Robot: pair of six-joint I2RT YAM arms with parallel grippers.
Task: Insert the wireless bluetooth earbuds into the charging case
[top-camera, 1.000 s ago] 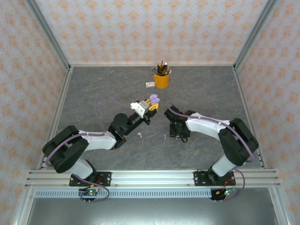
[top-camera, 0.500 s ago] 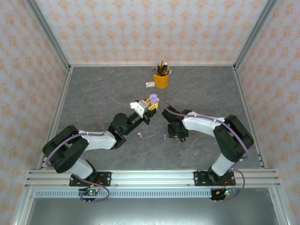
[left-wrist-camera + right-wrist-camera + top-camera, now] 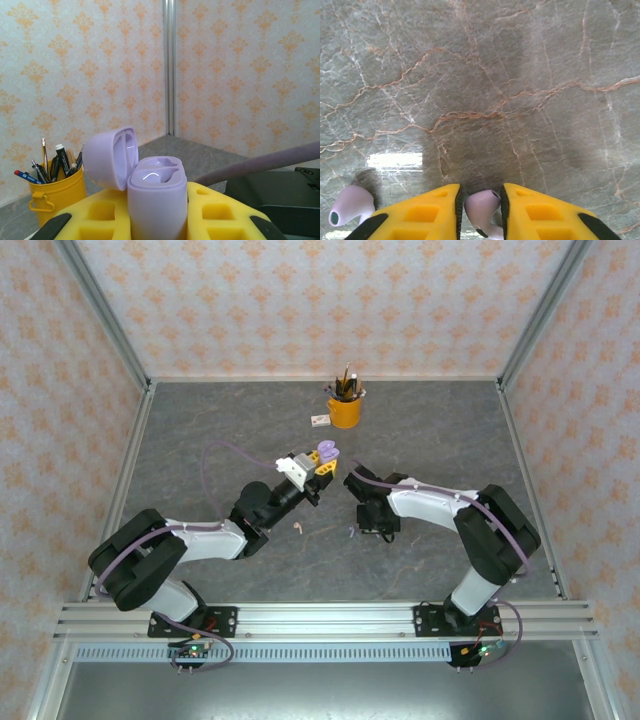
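- My right pincer (image 3: 482, 192) was narrowing onto a tiny lilac stemmed earbud (image 3: 481, 205) (not yet gripped, on the table).
- My left pincer (image 3: 157, 207) stayed clamped round the open lilac plastic case (image 3: 155, 180).

You have pale wallpaper walls (image 3: 300, 300) with orange damask around a grey veined marble table (image 3: 450, 430); aluminium posts (image 3: 101, 310) mark the corners.

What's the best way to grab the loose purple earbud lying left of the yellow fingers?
Probably pinch the earbud across its rounded body, coming down from above: it lies flat on the table, and that bulge is its fullest part.
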